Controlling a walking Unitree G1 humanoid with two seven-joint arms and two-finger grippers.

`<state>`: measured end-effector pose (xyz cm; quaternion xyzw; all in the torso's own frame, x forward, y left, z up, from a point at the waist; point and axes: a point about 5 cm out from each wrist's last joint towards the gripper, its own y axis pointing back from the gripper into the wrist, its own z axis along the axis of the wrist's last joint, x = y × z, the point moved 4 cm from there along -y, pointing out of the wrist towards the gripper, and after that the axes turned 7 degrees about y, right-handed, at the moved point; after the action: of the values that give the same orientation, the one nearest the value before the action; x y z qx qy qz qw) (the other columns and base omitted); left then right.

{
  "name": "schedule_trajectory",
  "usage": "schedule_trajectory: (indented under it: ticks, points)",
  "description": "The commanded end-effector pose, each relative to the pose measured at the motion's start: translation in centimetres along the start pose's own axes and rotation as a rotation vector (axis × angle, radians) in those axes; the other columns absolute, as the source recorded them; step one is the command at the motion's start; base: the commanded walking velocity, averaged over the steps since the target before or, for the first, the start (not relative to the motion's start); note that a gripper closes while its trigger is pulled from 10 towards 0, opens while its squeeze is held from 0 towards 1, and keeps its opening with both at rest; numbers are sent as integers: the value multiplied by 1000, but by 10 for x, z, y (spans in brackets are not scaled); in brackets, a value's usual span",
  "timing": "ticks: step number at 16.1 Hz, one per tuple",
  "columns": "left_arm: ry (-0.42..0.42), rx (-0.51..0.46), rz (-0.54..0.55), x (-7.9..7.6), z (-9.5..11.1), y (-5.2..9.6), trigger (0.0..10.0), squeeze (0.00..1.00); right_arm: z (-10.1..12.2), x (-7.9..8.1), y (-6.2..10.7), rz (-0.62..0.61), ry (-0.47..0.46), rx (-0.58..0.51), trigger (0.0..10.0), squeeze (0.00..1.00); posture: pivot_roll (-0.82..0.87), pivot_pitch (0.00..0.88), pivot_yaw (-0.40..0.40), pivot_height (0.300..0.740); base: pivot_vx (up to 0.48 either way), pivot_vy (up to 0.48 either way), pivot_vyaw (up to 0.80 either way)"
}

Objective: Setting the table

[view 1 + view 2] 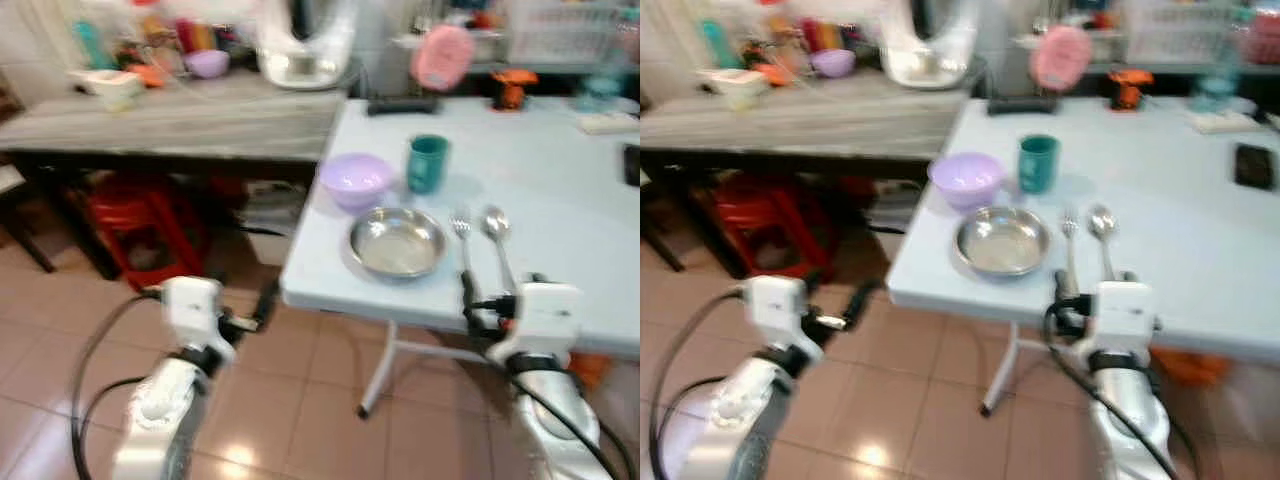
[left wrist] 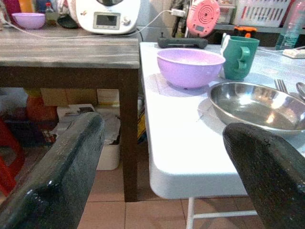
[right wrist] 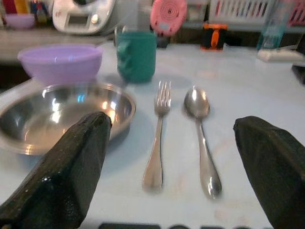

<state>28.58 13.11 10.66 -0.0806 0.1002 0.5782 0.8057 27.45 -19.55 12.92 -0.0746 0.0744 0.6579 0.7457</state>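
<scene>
ahead of right end effector, fork (spoon beside)

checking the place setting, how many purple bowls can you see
2. One purple bowl sits on the white table beside the green cup, behind the steel bowl. A second purple bowl is on the grey counter, far left.

- A white rectangular table stands on a floor of reddish-brown tiles.
- Near its front edge, side by side: a round steel plate, a steel fork, a steel spoon.
- Behind the plate: a lilac plastic bowl and a teal mug.
</scene>
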Motion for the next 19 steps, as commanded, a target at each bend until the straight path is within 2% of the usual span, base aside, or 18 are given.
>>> schedule_trajectory:
  ticks: [1, 8, 14, 19]
  points:
    - [-24, -6, 27, 12, 7, 4, 10000, 0, 9, 12, -2, 29, -30, -29, 10000, 0, -63, 0, 89, 740, 386, 0, 0]
    - [-29, 11, 17, 10, 3, 4, 10000, 0, 9, 14, -3, 41, -33, -27, 10000, 0, -60, 0, 80, 740, 364, 0, 0]
    - [-29, 20, 21, 12, 0, 7, 10000, 0, 2, 14, -2, 42, -56, 10, 10000, 0, -58, 0, 78, 740, 0, 0, 0]
    - [-33, 33, 2, 13, -3, 11, 10000, 0, -13, 10, 1, 21, -100, 84, 10000, 0, -62, 0, 85, 740, 0, 0, 0]
